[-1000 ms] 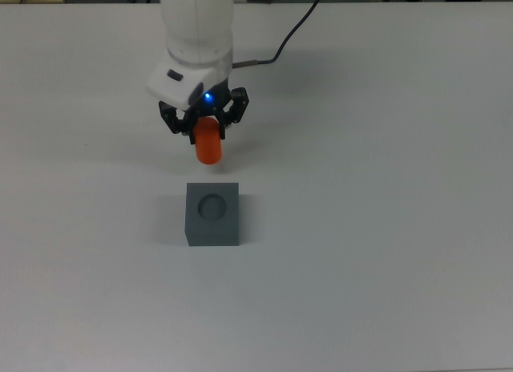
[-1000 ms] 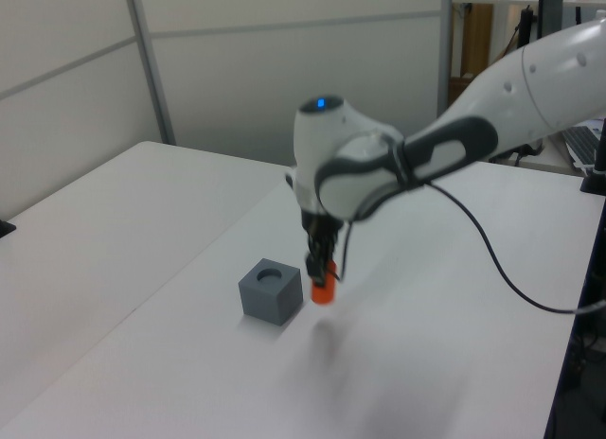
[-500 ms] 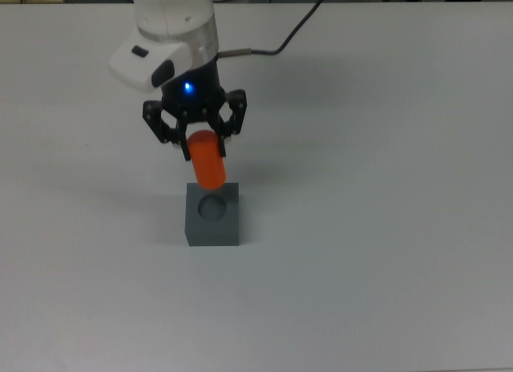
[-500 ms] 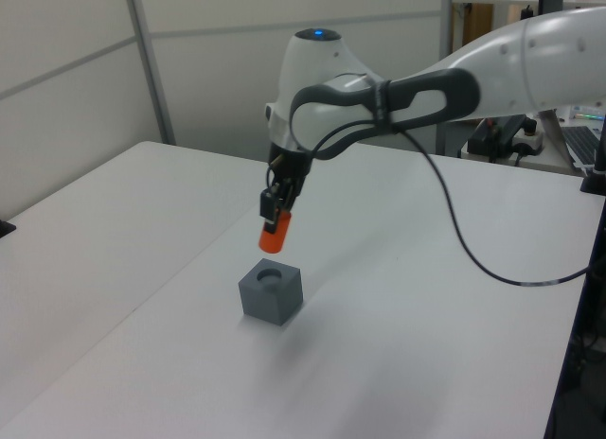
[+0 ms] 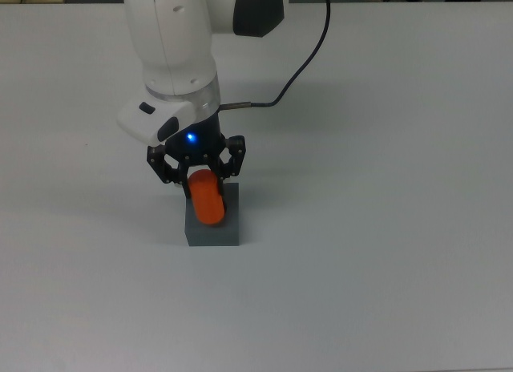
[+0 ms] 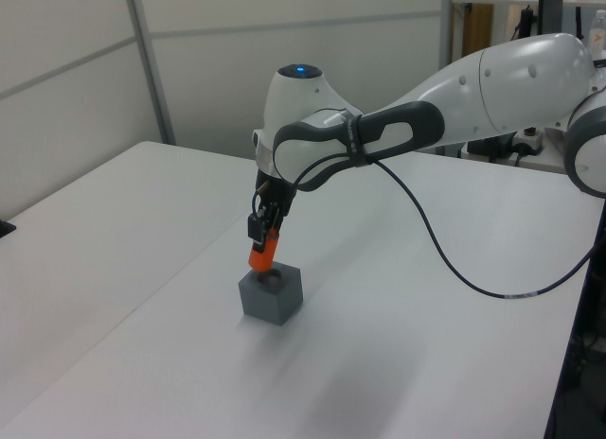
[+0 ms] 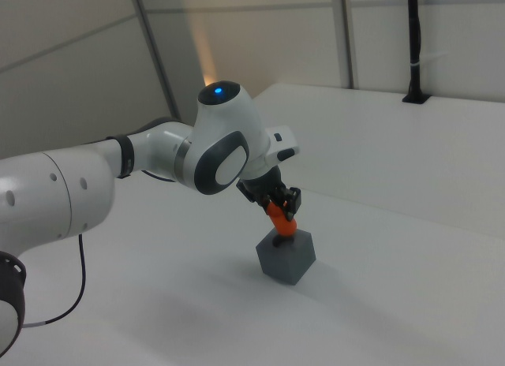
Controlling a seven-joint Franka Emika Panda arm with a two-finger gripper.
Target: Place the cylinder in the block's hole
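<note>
Robot gripper clamps upper end of orange cylinder, jaws closed on its sides. Cylinder hangs slightly tilted directly over grey block, lower end at block's top face. Block sits on white table. Black cable trails behind arm.

One cylinder, one block, one arm with one gripper and one cable can be counted on the table.
</note>
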